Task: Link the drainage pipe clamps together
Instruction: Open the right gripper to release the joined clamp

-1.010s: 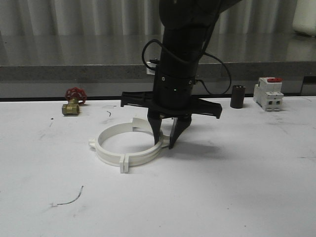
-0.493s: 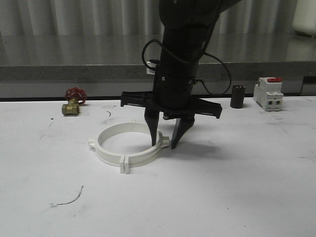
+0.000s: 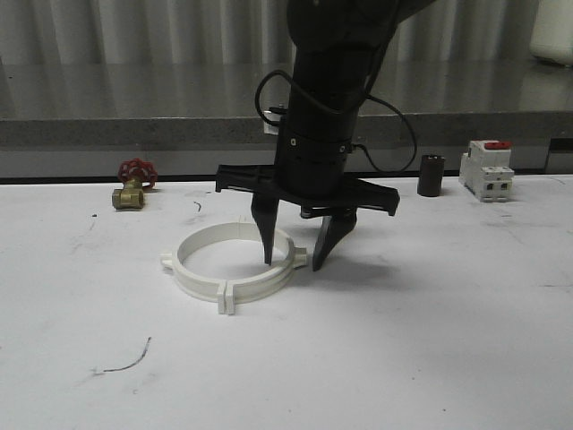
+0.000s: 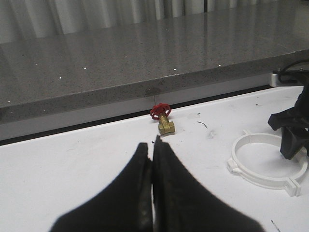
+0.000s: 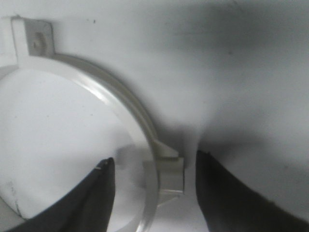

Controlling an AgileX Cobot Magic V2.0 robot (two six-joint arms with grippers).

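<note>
Drainage pipe clamps (image 3: 235,262) lie joined as one ring on the white bench (image 3: 403,340). Right gripper (image 3: 295,255) fingers are spread wide, straddling the ring's right tab joint (image 5: 169,169). Left gripper (image 4: 152,147) fingers are pressed together, holding nothing.

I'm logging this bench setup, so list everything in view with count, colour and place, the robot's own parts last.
White plastic semicircular drainage pipe clamps: two, white, lying as one ring mid-table.
Red-handled brass valve: one, red and brass, far left of the table near the back edge.
Dark cylindrical sleeve: one, dark grey or black, back of the table right of centre.
White-and-red boxy breaker: one, white with red top, back right beside the sleeve.
White table: one, white, marked with a few dark scuffs.
Grey counter ledge: one, grey, behind the table.
Right claw: black, open, straddling the ring's right-hand tab joint.
Left claw: black, shut, above bare table.
</note>
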